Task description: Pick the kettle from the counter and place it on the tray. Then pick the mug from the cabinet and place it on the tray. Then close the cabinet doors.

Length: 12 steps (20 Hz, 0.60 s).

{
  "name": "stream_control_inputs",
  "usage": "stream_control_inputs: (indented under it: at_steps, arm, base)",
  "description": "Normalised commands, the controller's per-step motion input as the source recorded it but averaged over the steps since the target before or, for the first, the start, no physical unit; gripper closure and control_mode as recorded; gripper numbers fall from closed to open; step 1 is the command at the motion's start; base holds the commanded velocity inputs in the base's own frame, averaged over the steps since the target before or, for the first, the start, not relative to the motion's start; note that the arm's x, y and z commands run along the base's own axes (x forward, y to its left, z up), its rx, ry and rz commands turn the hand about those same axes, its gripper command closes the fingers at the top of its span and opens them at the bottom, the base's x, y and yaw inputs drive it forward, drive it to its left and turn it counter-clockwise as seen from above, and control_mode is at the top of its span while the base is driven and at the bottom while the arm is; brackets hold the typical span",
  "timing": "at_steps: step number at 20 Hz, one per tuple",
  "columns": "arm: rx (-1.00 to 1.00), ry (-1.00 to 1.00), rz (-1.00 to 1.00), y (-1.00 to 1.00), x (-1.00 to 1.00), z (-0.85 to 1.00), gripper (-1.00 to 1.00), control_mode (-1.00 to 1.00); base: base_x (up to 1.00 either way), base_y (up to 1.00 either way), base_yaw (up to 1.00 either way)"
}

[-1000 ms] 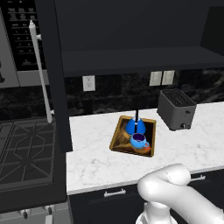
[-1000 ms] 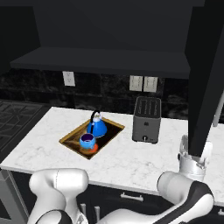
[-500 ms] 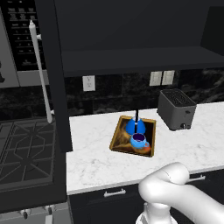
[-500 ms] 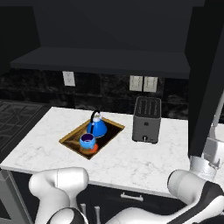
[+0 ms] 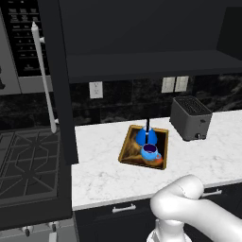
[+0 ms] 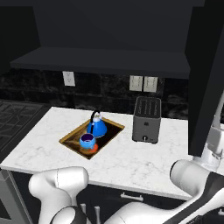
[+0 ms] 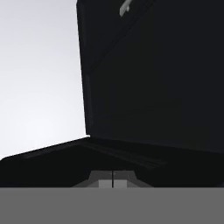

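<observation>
The blue cone-shaped kettle [image 5: 147,136] [image 6: 97,127] stands at the back of the golden-brown tray [image 5: 128,147] [image 6: 70,139] on the white counter [image 5: 108,175] [image 6: 39,144]. In front of the kettle, also in the tray, sits the round blue mug [image 5: 150,151] [image 6: 87,141]. Above, the dark cabinet [image 5: 142,33] is open, its shelf [image 6: 100,59] bare. The left door [image 5: 61,85] and right door [image 6: 209,74] both stand open. My gripper [image 7: 113,180] is shut on nothing, close to the dark face of the right door [image 7: 153,78].
A grey toaster [image 5: 190,118] [image 6: 146,119] stands on the counter right of the tray. A stove [image 5: 28,160] lies to the left, under a microwave [image 5: 21,42]. My arm [image 6: 197,175] bends out to the right beside the open right door.
My arm has swung further right, up to the open right door. The kettle, mug, tray and both doors have stayed where they were.
</observation>
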Motion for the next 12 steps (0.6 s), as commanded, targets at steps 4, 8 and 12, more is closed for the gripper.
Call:
stream_control_inputs:
  at_steps: [4,8,12]
  arm:
    - [0.00,-0.04,-0.01,0.11,-0.06,0.27,1.00,-1.00]
    - [-0.10,0.04,0.00,0.22,-0.14,0.32,1.00,-1.00]
    - [-0.22,0.08,0.00,0.37,-0.11,0.12,1.00,-1.00]
  base:
    - [0.00,0.00,0.00]
    - [0.00,0.00,0.00]
    - [0.00,0.00,0.00]
